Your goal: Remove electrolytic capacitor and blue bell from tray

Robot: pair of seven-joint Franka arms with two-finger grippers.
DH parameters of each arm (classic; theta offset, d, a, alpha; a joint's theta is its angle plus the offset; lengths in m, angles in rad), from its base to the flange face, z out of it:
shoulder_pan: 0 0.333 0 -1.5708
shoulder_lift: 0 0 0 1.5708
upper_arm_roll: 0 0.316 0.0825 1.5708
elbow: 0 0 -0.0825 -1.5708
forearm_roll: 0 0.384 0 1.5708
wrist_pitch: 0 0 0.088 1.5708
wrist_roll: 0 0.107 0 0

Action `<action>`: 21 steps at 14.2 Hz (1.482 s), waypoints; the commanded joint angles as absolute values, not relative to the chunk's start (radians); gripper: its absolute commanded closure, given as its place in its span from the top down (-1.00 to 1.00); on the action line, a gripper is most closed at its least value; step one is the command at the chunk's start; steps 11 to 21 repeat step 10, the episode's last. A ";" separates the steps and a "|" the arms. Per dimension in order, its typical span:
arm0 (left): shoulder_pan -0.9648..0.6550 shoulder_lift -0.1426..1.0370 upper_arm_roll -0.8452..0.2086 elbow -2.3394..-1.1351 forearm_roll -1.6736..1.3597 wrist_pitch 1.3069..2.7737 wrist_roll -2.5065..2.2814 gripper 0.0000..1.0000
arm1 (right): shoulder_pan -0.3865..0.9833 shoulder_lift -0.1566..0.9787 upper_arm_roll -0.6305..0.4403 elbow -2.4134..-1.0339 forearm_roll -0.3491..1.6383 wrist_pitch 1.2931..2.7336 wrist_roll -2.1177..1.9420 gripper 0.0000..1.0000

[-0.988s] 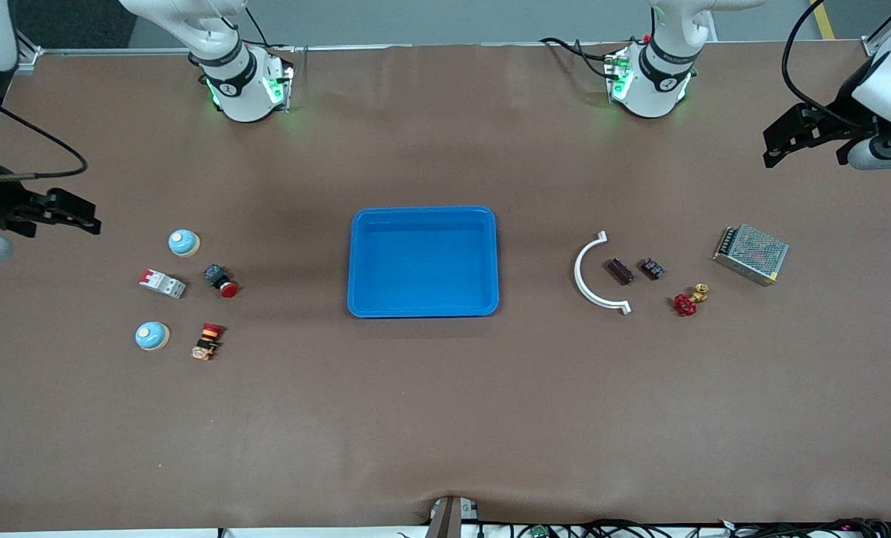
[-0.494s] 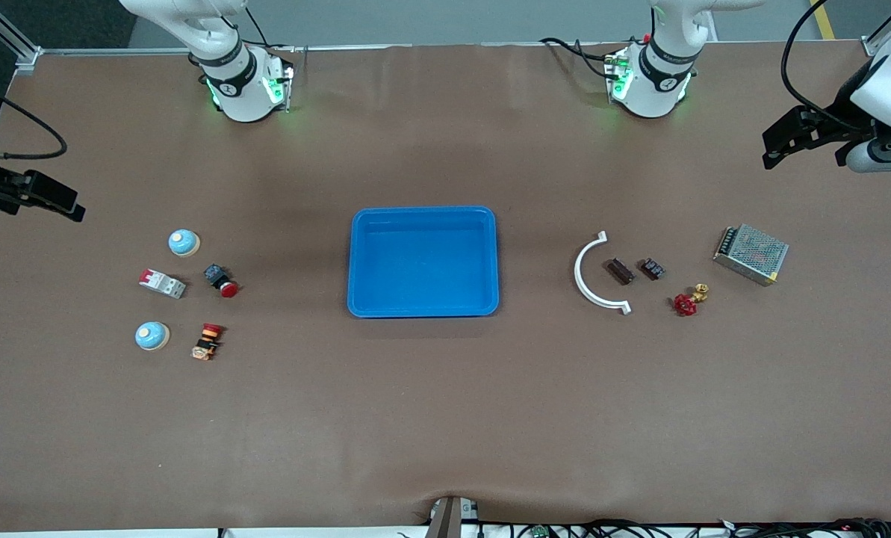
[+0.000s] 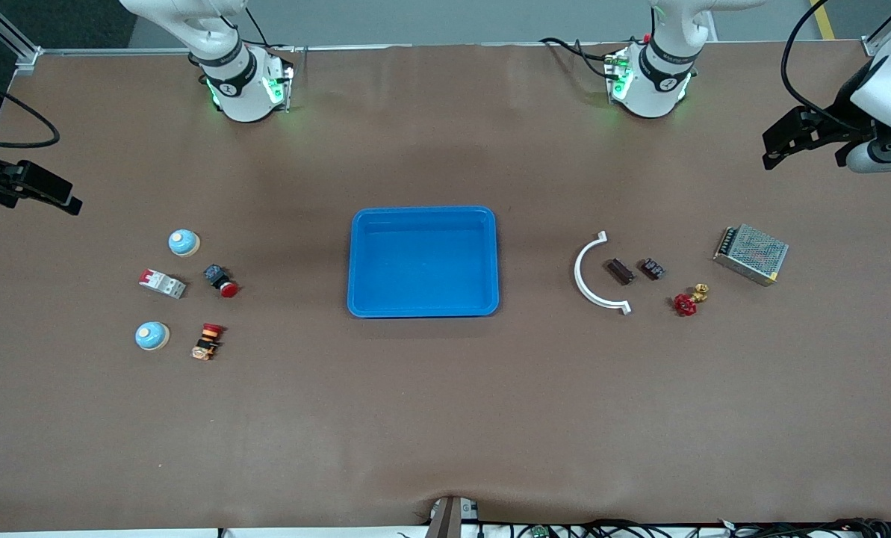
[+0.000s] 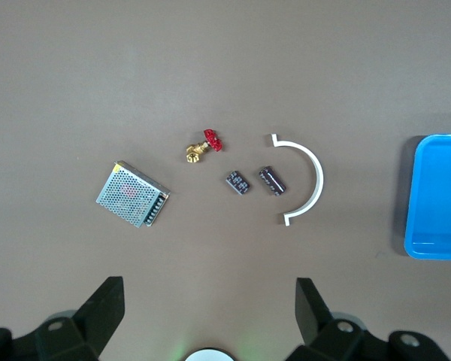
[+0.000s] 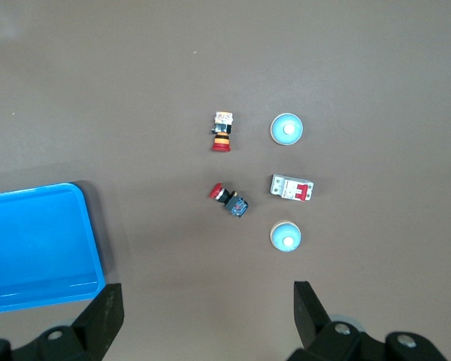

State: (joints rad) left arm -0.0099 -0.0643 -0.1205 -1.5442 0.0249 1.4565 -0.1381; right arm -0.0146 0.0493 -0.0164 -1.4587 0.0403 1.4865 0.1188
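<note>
A: While both arms hang high at the table's ends, the front view logs the blue tray [image 3: 423, 261] at frame centre, with nothing in it. What does it give for the grippers?

B: Only outlines. The right gripper [image 3: 38, 193] shows at the middle-left edge, the left gripper [image 3: 792, 138] at the upper right edge. The jaw gap does not read from there.

A: The wrist views settle it. In the left wrist view the black fingers [image 4: 105, 304] stand wide apart along the bottom edge, holding nothing. The right wrist view shows the same spread, fingers [image 5: 104, 312] bare.

B: Task items. Two blue bells on the right arm's end: one bell [image 3: 184, 242] in the frame's left-centre, the second bell [image 3: 151, 335] lower. Between them lie a white circuit breaker [image 3: 162, 283] and a red push button [image 3: 221, 280]; a striped switch [image 3: 207, 341] sits just beside the lower bell.

A: The right wrist view shows all five from directly above, plus a tray corner at its lower left.

B: On the left arm's end, the capacitor [image 3: 620, 271] lies inside the curve of a white arc bracket [image 3: 591, 273]. A second dark component [image 3: 653, 268] is just beside it, then a red-handled valve [image 3: 688, 300] and a mesh power supply [image 3: 751, 254].

A: The left wrist view shows ribbing on the capacitor's body; the front view shows it only as a dark block.
</note>
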 commanded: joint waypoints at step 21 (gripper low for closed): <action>-0.005 -0.064 -0.115 -1.516 0.020 1.465 -0.127 1.00 | -0.040 -0.025 0.029 -1.548 0.054 1.520 0.158 1.00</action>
